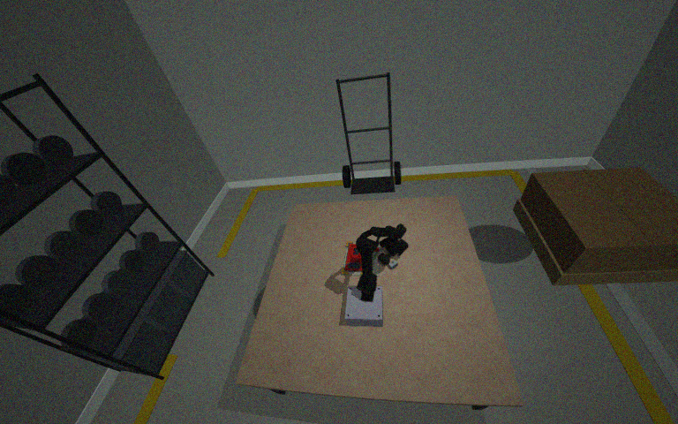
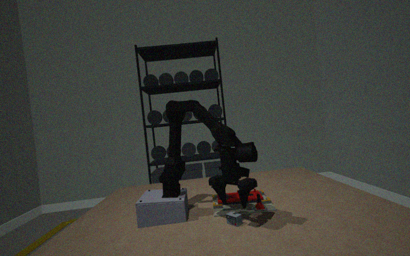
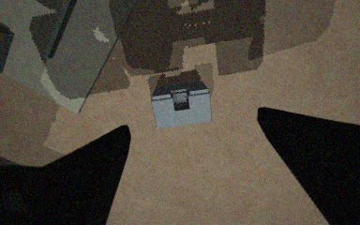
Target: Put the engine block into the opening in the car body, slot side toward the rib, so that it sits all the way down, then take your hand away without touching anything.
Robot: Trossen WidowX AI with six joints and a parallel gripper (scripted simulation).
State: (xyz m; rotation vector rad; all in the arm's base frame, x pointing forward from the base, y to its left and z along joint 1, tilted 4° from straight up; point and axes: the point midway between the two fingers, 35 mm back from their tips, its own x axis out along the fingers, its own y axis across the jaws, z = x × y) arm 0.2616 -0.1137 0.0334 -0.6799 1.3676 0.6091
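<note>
The engine block (image 3: 181, 107) is a small grey-blue box with a dark slot on its top edge. It lies on the wooden table, and in the exterior view (image 2: 234, 218) it sits just in front of the car body. The red car body (image 2: 238, 197) lies on a grey baseplate (image 3: 75, 52) and also shows in the top view (image 1: 353, 256). My gripper (image 3: 192, 122) is open and empty, pointing down above the table. In the wrist view the block lies between and slightly beyond the fingertips, apart from both. In the exterior view the fingers (image 2: 233, 197) hang low beside the car body.
The arm's grey base box (image 2: 162, 206) stands left of the car body. A small red upright piece (image 2: 259, 205) stands at the baseplate's near right. Off the table are a rack (image 1: 74, 235), a hand truck (image 1: 370, 134) and a brown crate (image 1: 599, 222).
</note>
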